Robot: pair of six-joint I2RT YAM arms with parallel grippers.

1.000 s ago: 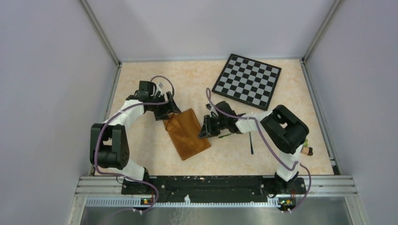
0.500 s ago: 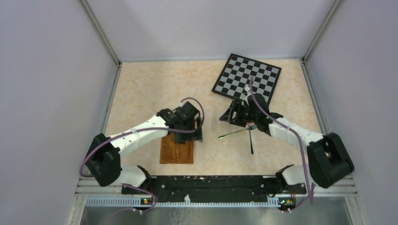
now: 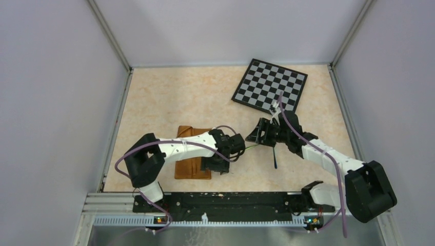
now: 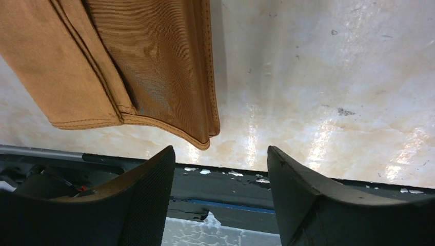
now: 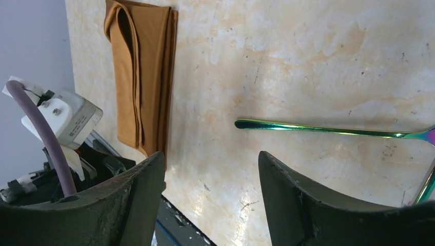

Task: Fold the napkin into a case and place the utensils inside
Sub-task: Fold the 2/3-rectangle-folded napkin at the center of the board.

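The napkin lies folded into a narrow rust-brown case (image 3: pixel 192 159) near the table's front edge, with layered folds showing in the left wrist view (image 4: pixel 154 66) and the right wrist view (image 5: pixel 149 77). My left gripper (image 3: pixel 215 166) is open and empty just right of the case's near end (image 4: pixel 220 169). My right gripper (image 3: pixel 255 136) is open and empty (image 5: pixel 211 169), above the table left of the utensils. One slim utensil (image 3: pixel 250 147) shows an iridescent green handle (image 5: pixel 328 129). The other utensil (image 3: pixel 275 157) lies dark beside it (image 5: pixel 428 185).
The black-and-grey checkered board (image 3: pixel 270 85) lies at the back right. The black base rail (image 3: pixel 225 201) runs along the front edge, close under the left fingers (image 4: pixel 231 184). Grey walls enclose the table on three sides.
The cloth went from a wider diagonal fold to a narrow case near the front. My left gripper moved off the case to its right. My right gripper drew back towards the utensils.
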